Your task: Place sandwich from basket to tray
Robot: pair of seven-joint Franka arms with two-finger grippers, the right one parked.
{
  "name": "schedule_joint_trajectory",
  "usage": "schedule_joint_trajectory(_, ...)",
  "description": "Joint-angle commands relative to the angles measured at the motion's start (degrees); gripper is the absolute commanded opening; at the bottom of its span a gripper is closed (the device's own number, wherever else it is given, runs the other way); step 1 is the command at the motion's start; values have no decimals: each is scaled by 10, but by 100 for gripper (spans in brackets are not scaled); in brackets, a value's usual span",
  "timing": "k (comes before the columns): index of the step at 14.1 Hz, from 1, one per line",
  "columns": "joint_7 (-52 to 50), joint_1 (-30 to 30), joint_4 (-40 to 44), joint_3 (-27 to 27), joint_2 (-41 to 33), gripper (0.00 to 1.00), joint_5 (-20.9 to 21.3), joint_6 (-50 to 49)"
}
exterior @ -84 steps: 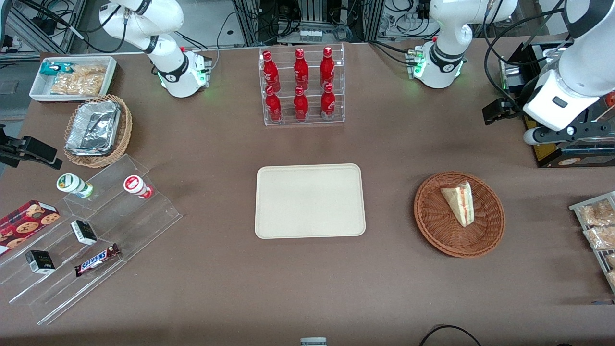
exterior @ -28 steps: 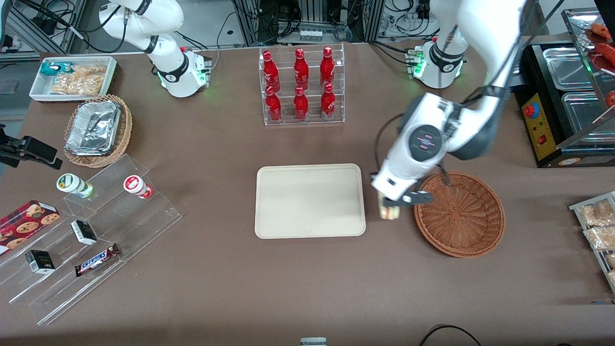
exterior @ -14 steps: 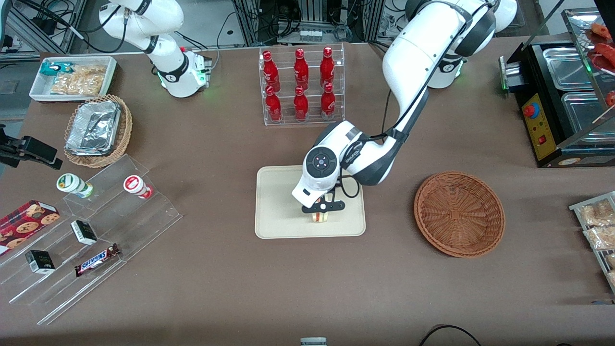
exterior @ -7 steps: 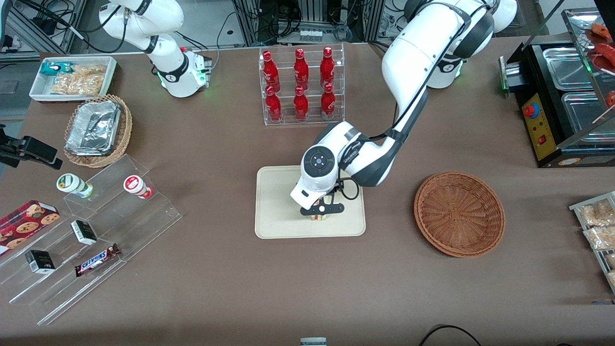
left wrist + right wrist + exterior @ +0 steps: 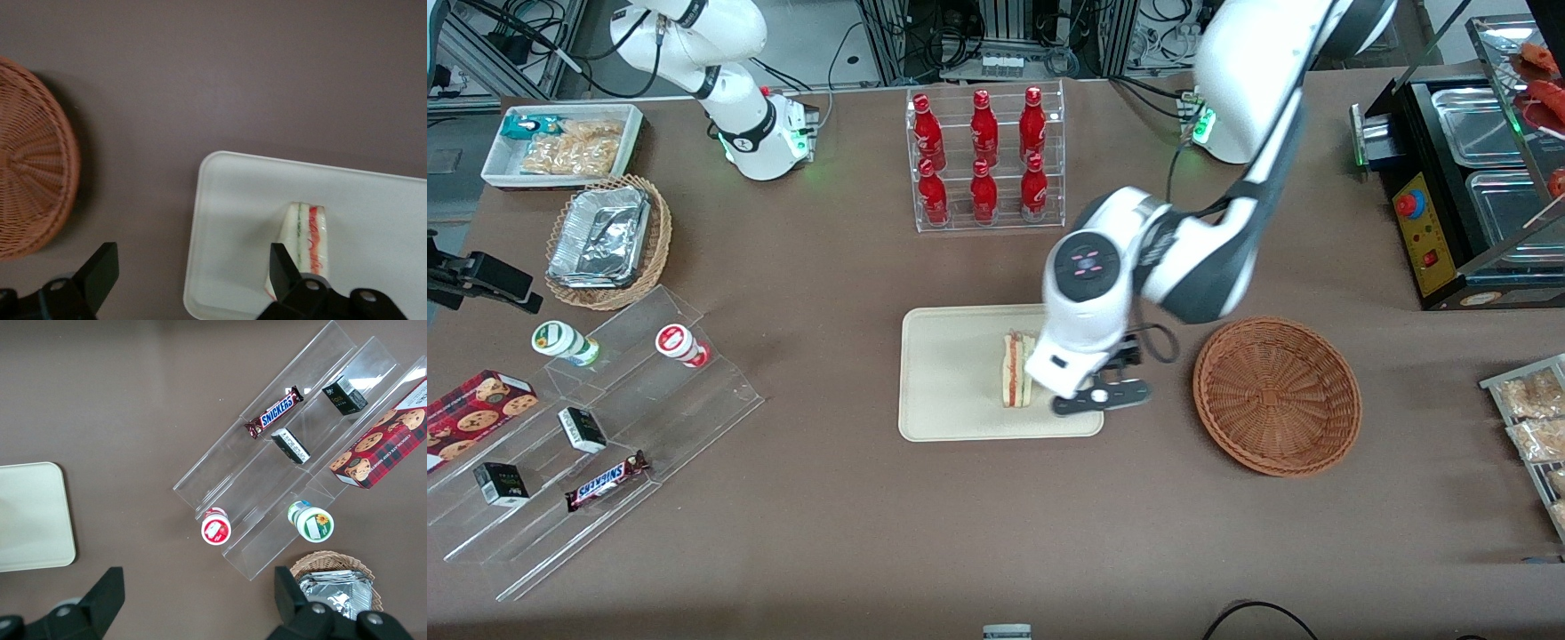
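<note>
We see the gripper (image 5: 1100, 397) raised over the tray (image 5: 951, 373) edge nearest the wicker basket (image 5: 1277, 396), its fingers (image 5: 100, 270) spread apart and holding nothing. The sandwich (image 5: 1016, 369) lies on the tray just beside the gripper, toward the parked arm's end. The brown table (image 5: 854, 524) stretches beneath, a rack of red bottles (image 5: 984, 156) farther from the front camera.

Sandwich (image 5: 1016, 369) on tray (image 5: 947, 391) — basket (image 5: 1276, 396) empty
</note>
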Motion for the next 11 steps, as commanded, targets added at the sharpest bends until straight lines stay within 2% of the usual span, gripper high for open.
schedule_joint_trajectory(1, 85, 68, -100, -3, -110, 100, -35, -18)
schedule_joint_trajectory(4, 228, 143, -119, -4, -164, 100, -43, -100)
schedule_joint_trajectory(11, 362, 261, -119, 0, -254, 100, -42, -249)
